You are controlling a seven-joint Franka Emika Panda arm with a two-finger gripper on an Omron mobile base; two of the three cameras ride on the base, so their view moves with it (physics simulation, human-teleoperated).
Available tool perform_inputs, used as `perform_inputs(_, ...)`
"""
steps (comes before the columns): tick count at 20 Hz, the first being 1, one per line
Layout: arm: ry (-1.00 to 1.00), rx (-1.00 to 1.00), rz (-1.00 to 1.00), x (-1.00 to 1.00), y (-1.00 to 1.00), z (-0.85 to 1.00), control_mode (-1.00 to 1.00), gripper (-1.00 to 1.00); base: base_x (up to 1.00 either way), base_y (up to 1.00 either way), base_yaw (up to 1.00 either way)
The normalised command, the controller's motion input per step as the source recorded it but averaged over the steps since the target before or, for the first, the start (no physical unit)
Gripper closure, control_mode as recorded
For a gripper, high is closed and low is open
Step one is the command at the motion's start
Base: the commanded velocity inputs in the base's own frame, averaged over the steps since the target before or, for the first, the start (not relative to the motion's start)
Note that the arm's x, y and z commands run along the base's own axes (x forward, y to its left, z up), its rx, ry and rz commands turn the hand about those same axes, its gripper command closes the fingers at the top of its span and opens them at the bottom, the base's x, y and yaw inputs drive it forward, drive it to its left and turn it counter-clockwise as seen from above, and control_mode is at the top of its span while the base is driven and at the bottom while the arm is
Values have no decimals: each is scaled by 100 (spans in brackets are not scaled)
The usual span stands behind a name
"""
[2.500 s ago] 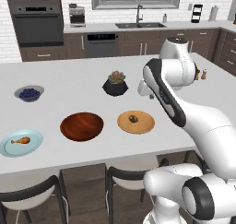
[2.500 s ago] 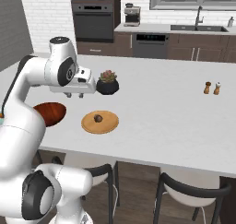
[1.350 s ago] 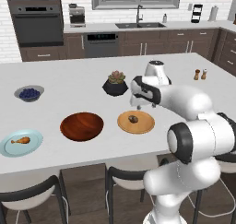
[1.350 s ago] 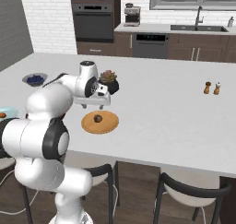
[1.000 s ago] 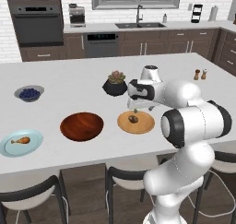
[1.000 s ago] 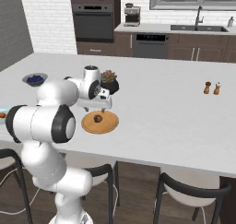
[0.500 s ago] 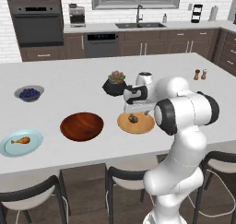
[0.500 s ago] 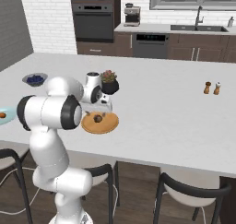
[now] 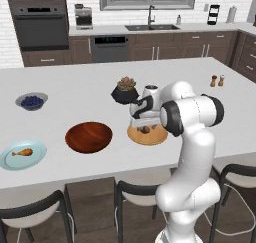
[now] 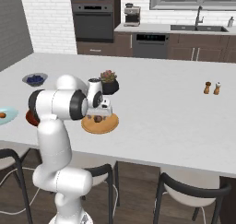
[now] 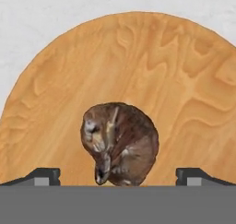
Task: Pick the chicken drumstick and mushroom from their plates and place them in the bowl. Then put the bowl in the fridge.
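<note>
The small brown mushroom lies on the tan wooden plate, also seen as mushroom on plate. My gripper points down right over it, open, one fingertip on each side of the mushroom without touching it. From the right base view the hand stands just above the mushroom. The reddish-brown bowl sits left of the wooden plate. The drumstick rests on the light-blue plate at the far left.
A black succulent pot stands close behind the wooden plate. A grey bowl of blueberries sits at the back left, and salt and pepper shakers at the back right. Stools line the counter's near edge.
The hand has come down and slightly left, from beside the succulent pot to just above the mushroom on the wooden plate. The jaws have stayed wide apart.
</note>
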Motion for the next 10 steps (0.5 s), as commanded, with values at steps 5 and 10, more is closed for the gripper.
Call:
perform_inputs(5,0,0,0,24,0,-18,-100,-100,0,0,0)
perform_inputs(10,0,0,0,9,0,-25,-100,-100,0,0,0)
